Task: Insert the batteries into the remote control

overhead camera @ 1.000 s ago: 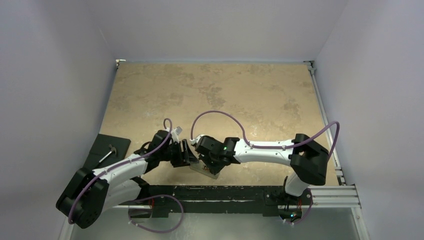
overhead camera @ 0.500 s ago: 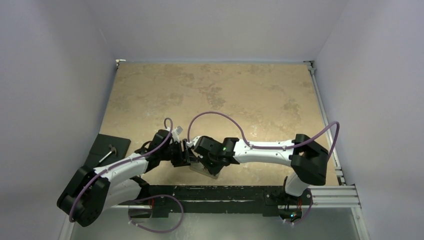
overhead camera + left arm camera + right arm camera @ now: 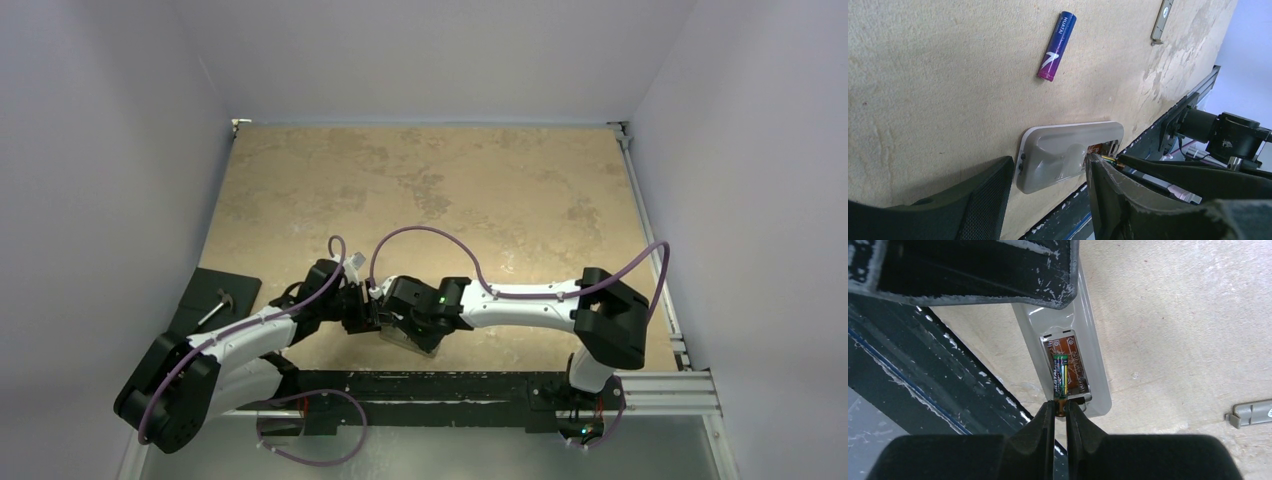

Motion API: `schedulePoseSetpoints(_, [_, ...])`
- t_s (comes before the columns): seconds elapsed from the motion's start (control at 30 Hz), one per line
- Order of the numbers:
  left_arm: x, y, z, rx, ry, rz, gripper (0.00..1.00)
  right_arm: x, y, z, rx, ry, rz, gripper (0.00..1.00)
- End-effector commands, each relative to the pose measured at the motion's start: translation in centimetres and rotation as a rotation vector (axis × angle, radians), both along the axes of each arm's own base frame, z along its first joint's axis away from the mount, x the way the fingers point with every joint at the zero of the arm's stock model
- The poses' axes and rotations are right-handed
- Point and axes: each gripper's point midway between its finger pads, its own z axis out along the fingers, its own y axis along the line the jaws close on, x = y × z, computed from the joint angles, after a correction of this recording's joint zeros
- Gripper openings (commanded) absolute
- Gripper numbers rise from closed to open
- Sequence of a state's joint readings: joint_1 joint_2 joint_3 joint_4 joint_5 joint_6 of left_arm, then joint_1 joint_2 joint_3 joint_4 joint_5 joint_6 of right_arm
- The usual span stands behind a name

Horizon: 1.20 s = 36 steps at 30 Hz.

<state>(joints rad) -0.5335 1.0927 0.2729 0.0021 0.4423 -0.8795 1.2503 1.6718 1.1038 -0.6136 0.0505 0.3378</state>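
Your left jaws stand part open low in the left wrist view, one side laid over the grey back of the remote control (image 3: 1068, 150). You cannot tell whether they press on it. The purple-blue battery (image 3: 1057, 46) lies loose on the desk (image 3: 923, 100) at upper centre, well apart from the remote. Your right jaws, nearly closed, pinch the gold near end of the dark battery (image 3: 1061, 374). It is held askew to the remote's long axis over the recess (image 3: 1075, 365), straight ahead of them. The next move probably turns on pressing that pinched end down.
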Motion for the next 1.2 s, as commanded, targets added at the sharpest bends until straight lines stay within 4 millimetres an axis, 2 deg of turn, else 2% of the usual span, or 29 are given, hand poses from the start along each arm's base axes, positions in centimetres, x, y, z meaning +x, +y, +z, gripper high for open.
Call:
schedulePoseSetpoints(0.0, [0.2,0.4,-0.6,0.042,-0.008,0.0,0.56,0.8,0.5,1.6,0.009,-0.057,0.011,0.13])
schedulePoseSetpoints(0.47, [0.1,0.5,-0.8,0.047,-0.002,0.001,0.56,0.2,0.8,1.1,-0.005,-0.067,0.096,0.15])
schedulePoseSetpoints(0.97, [0.5,0.2,-0.7,0.033,-0.025,-0.002,0.56,0.6,1.0,0.6,-0.039,-0.087,0.115,0.17])
schedulePoseSetpoints(1.17, [0.5,0.2,-0.7,0.033,-0.024,-0.003,0.56,0.5,1.1,0.5,-0.039,-0.087,0.118,0.22])
